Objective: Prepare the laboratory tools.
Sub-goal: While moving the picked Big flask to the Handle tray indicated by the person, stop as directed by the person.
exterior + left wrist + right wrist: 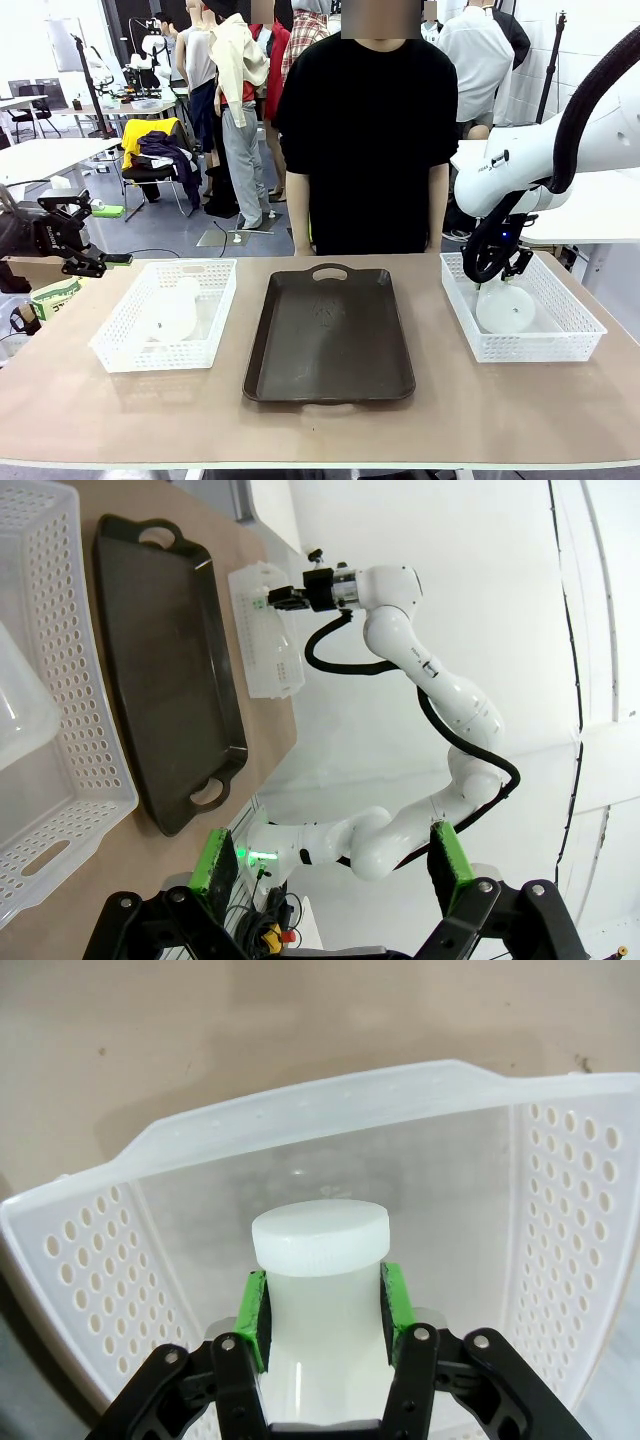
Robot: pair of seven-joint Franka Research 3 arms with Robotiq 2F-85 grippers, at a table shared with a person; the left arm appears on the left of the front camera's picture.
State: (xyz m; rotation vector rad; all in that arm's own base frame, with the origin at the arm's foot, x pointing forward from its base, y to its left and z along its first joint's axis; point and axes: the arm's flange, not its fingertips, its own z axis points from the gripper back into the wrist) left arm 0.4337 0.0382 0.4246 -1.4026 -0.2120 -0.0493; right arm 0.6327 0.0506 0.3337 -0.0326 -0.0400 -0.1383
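A frosted-white flask (505, 307) lies in the white mesh basket (570, 335) on the right. My right gripper (496, 272) reaches down into that basket and is shut on the flask's neck. In the right wrist view the green pads (254, 1318) press both sides of the neck just below the flask's white cap (320, 1238), with my right gripper (322, 1310) centred on it. A second flask (170, 312) lies in the left basket (110, 350). My left gripper (103, 232) hovers open beyond the table's left end; in its own view its fingers (215, 865) stand wide apart with nothing between them.
A dark brown tray (330, 335) lies in the middle of the table between the two baskets. A person in a black shirt (368, 130) stands at the far edge behind the tray. The left wrist view shows the tray (170, 670) and the left basket (70, 710).
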